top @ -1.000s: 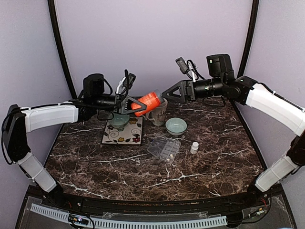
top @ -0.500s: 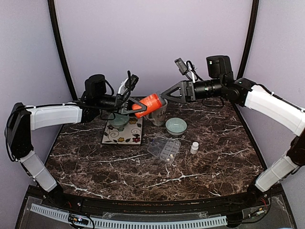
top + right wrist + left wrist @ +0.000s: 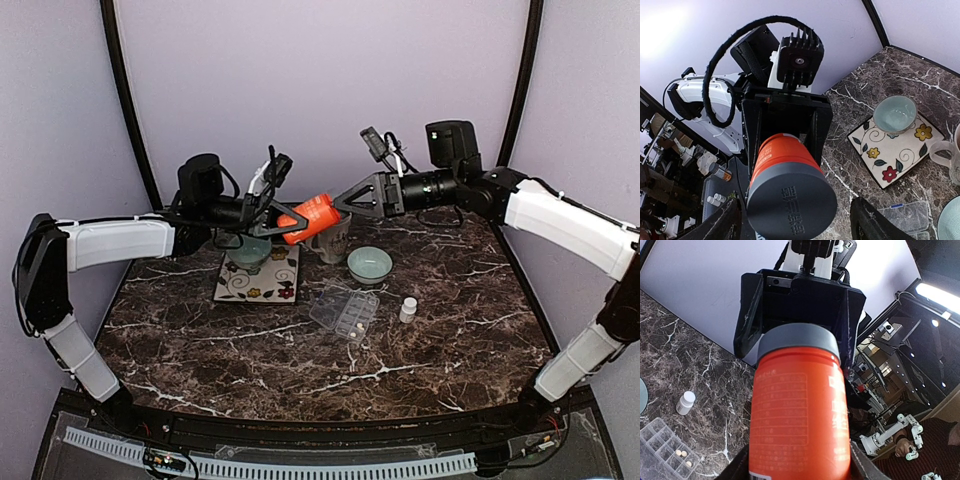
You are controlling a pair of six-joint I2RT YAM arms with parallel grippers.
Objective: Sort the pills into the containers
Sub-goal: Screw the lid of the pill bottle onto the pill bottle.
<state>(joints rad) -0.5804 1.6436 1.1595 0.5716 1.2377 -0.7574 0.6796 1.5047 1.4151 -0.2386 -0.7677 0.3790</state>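
A dark brown marble-patterned table (image 3: 200,340) with white veins carries two white-and-black arms that meet in the air above its far edge. The left gripper (image 3: 281,222) is clamped on the body of a smooth orange plastic bottle (image 3: 308,217), a cylinder with a matte grey cap, held tilted with the cap toward the right arm. The right gripper (image 3: 345,198) is spread wide, one black finger (image 3: 722,225) on each side of the cap without touching it, and grips nothing. Since a second ago the right arm has shifted slightly left, toward the bottle, while everything on the table lies as before. Below the bottle sit a square floral tile (image 3: 262,280) bearing a pale green bowl (image 3: 250,250), a glazed mug (image 3: 335,238), and a second green bowl (image 3: 370,264); both bowls are empty. Near the table's middle lies a flat clear plastic pill box (image 3: 344,311), its lid open, with a few tiny pale pills (image 3: 681,454) in compartments at one end. A small white bottle (image 3: 408,309) stands just beside it.
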